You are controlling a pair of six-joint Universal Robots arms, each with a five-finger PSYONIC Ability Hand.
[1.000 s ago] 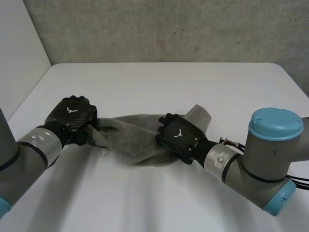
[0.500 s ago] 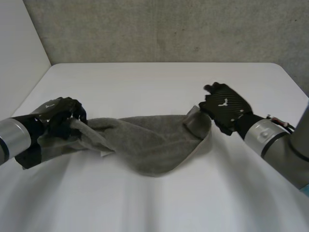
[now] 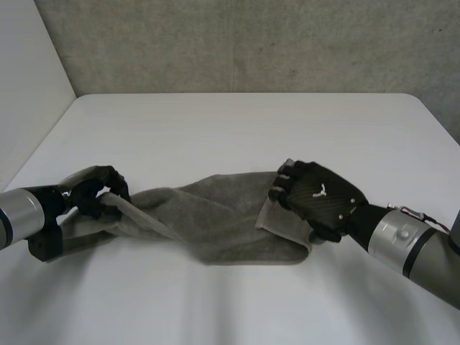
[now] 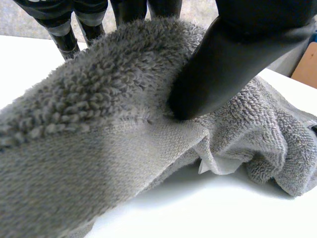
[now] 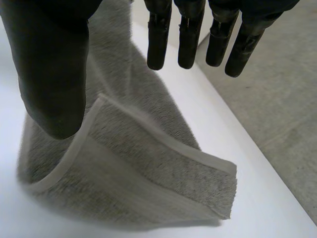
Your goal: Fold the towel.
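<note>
A grey terry towel [image 3: 215,219] lies bunched in a long strip across the near part of the white table [image 3: 237,129]. My left hand [image 3: 90,190] is at its left end, its thumb [image 4: 233,64] pressing the cloth [image 4: 99,124] against the curled fingers. My right hand [image 3: 316,198] hovers over the towel's right end. In the right wrist view its fingers [image 5: 188,34] hang straight and its thumb [image 5: 49,74] stands apart, holding nothing. Below them a folded, hemmed corner of the towel [image 5: 148,168] lies flat on the table.
A grey wall [image 3: 251,43] runs along the table's far edge and a lighter panel [image 3: 29,79] stands at the far left. Bare white tabletop stretches behind the towel and in front of it.
My right hand has come back from the far right, down over the towel's right end, and opened; that end now lies flat. My left hand kept its grip and sank slightly.
</note>
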